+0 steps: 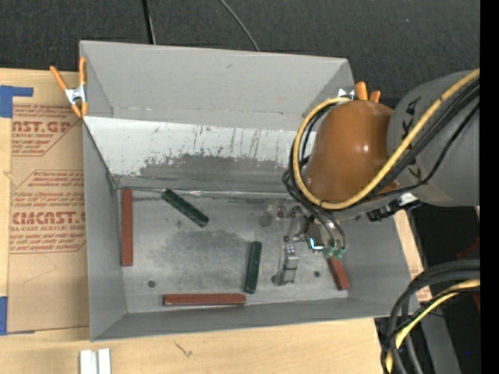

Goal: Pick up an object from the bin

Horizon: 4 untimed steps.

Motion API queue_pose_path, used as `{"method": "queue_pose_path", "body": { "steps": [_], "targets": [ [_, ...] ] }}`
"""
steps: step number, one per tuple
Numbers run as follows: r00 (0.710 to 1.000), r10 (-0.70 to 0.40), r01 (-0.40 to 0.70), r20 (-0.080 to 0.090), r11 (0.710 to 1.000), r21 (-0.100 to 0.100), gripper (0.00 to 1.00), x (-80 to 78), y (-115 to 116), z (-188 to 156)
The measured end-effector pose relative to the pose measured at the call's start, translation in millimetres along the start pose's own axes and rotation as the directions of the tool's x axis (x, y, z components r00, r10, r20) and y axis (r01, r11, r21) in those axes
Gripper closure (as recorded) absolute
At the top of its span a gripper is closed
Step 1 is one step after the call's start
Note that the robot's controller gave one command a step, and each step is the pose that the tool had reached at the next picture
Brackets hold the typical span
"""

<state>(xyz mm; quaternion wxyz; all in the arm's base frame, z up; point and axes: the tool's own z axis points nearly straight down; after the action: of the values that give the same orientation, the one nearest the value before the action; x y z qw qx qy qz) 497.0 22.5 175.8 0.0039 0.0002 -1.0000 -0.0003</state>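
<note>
My gripper (288, 269) hangs low over the bin floor, right of centre near the front wall. A dark green stick (253, 267) lies just to its left, nearly upright in the view and apart from the gripper. A short red stick (338, 273) lies slanted just to its right, partly under the wrist. Nothing shows in the gripper.
A second dark green stick (185, 208) lies slanted near the back wall. One red-brown bar (125, 227) runs along the left wall, another (204, 299) along the front wall. The arm with its orange dome and cables hangs over the bin's right side.
</note>
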Motion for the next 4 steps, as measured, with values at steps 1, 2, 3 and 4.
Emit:
{"method": "queue_pose_path", "body": {
  "steps": [1, 2, 3, 4],
  "targets": [
    [1.0, 0.001, -0.001, 0.008, 1.0, 0.0, 0.0, -1.8, 0.0, -4.2],
    [0.995, -0.098, 0.098, 0.015, 0.995, 0.002, 0.0, -5.1, 6.5, 16.9],
    [0.894, -0.449, 0.449, 0.007, 0.894, 0.002, 1.0, 0.9, -0.4, 106.6],
    [0.894, -0.449, 0.449, 0.007, 0.894, 0.002, 1.0, 0.9, -0.4, 106.5]
  ]
}}
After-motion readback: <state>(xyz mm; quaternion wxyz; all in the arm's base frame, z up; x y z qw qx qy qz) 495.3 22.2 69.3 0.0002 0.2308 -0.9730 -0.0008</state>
